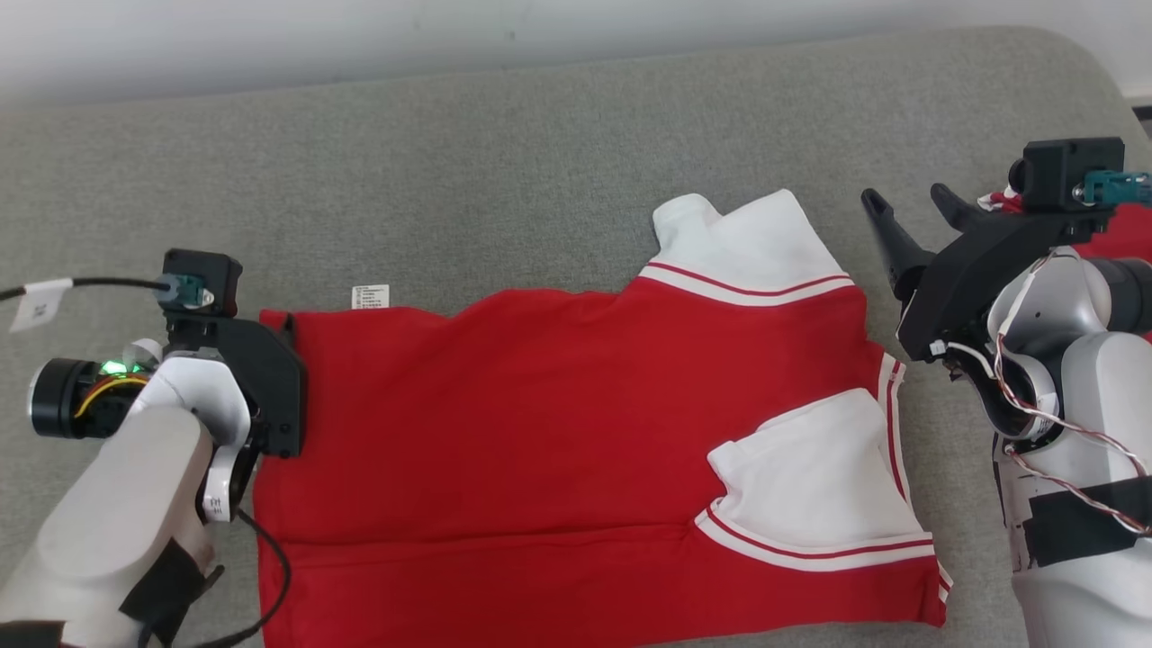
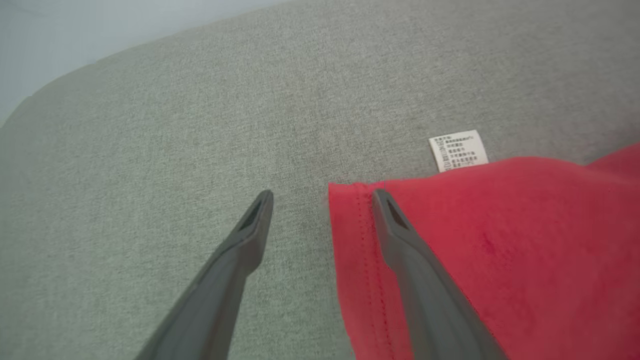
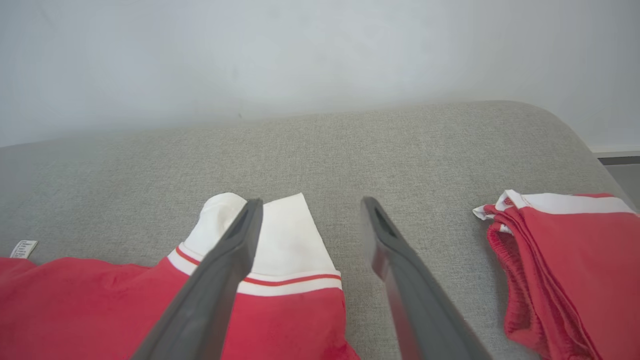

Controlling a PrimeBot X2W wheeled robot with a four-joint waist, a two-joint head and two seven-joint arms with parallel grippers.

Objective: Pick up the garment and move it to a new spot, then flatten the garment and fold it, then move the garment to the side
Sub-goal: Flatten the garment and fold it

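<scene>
The garment (image 1: 540,432) is a red shirt with white, red-striped sleeves, spread fairly flat on the grey padded surface (image 1: 450,180). Its white care label (image 2: 457,150) pokes out at the far hem edge. My left gripper (image 2: 320,195) is open over the shirt's left hem corner (image 2: 350,210); one finger is above the red cloth and the other above bare grey fabric. My right gripper (image 1: 904,193) is open just right of the far white sleeve (image 3: 285,230), raised off the surface. In the right wrist view, one finger of the right gripper (image 3: 312,202) crosses that sleeve. Neither gripper holds anything.
A second red and white garment (image 3: 565,260) lies folded at the surface's right end, behind my right wrist (image 1: 1071,180). A pale wall runs along the far edge. Bare grey surface lies beyond the shirt and to the left of its hem.
</scene>
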